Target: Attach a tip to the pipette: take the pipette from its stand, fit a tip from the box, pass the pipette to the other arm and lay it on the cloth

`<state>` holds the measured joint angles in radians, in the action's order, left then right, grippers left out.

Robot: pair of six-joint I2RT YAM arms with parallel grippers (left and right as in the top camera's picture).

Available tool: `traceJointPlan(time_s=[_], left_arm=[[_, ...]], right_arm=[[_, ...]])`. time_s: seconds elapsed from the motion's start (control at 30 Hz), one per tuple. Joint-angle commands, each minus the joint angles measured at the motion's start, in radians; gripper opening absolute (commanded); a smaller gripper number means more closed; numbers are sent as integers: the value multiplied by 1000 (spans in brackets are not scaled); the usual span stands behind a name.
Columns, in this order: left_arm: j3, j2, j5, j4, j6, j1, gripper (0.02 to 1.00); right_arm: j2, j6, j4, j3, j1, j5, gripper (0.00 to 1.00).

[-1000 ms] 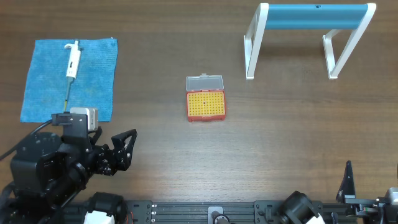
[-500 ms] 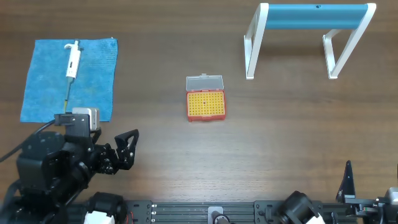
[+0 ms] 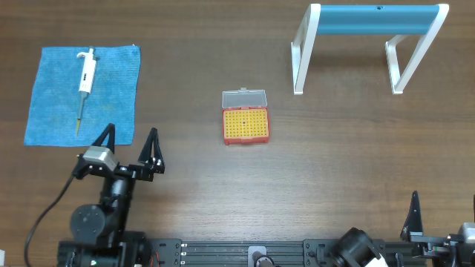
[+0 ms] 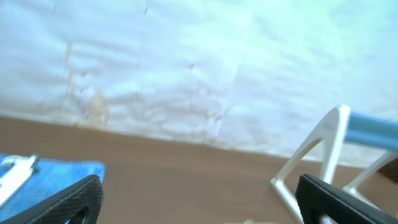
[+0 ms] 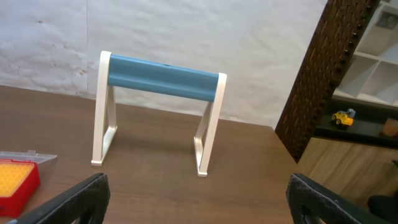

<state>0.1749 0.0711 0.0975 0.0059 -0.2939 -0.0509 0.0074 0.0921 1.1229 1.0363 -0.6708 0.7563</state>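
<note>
At lower left the left gripper [image 3: 131,130] has its fingers spread wide, holding nothing. At lower right the right gripper [image 5: 199,190] is likewise released. The open tip box [image 3: 246,124] sits mid-frame. At upper left the pipette [image 3: 87,72] lies on the blue cloth [image 3: 111,96]. The pipette stand [image 3: 375,18] is at upper right.

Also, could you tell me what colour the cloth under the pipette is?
The cloth is blue, clearest in the top view.

The black left arm [image 3: 104,204] has a grey wrist block [image 3: 95,157], cable [image 3: 46,216] and pointed tool [image 3: 131,130].
</note>
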Motion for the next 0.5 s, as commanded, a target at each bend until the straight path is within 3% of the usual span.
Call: traceJointPlan(time_s=[0.03, 0.5], left_arm=[[-103, -48, -61, 19, -5, 5, 998], [-169, -53, -64, -85, -5, 5, 996]], right_arm=[[6, 10, -1, -1, -7, -1, 919], [6, 10, -1, -1, -7, -1, 921]])
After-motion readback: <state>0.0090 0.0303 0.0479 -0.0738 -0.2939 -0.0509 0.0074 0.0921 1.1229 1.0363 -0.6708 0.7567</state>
